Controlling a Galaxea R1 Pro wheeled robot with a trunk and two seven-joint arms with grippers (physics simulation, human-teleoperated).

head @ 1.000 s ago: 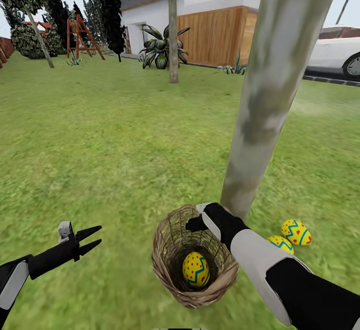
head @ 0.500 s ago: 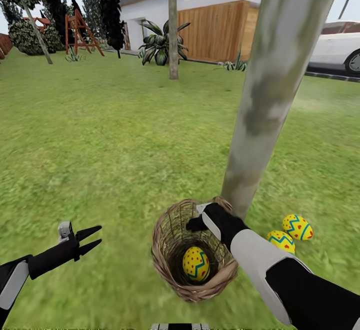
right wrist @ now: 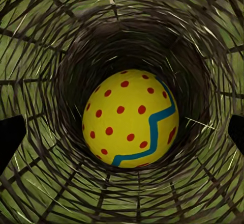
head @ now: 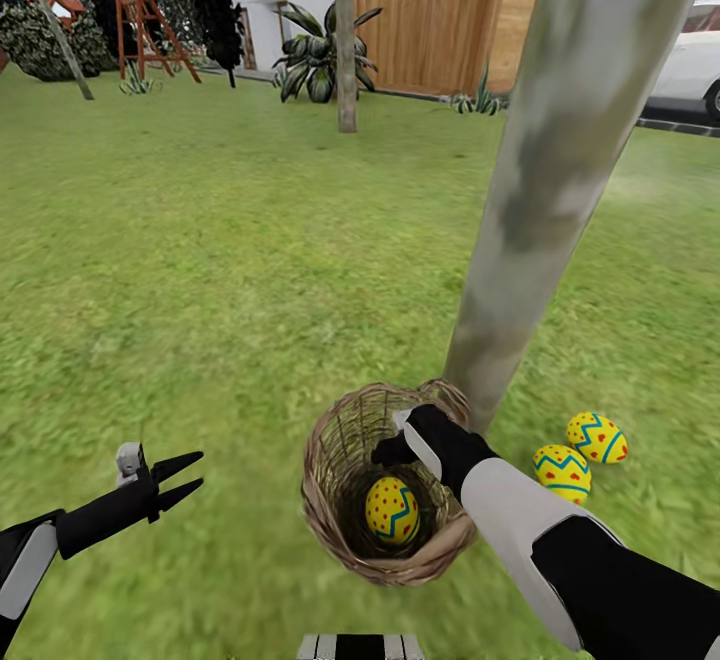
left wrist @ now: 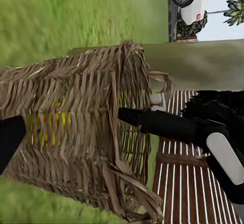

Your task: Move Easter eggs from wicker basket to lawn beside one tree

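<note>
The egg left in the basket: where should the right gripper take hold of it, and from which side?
Best from straight above, through the basket's open mouth, since woven walls ring the egg on every side. The right gripper is at the rim, its fingers spread either side of the egg; closing across the rounded middle looks safest.

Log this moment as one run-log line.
right gripper: open over wicker basket | Easter egg inside | two eggs by tree

Rough woven wicker basket; smooth egg
</note>
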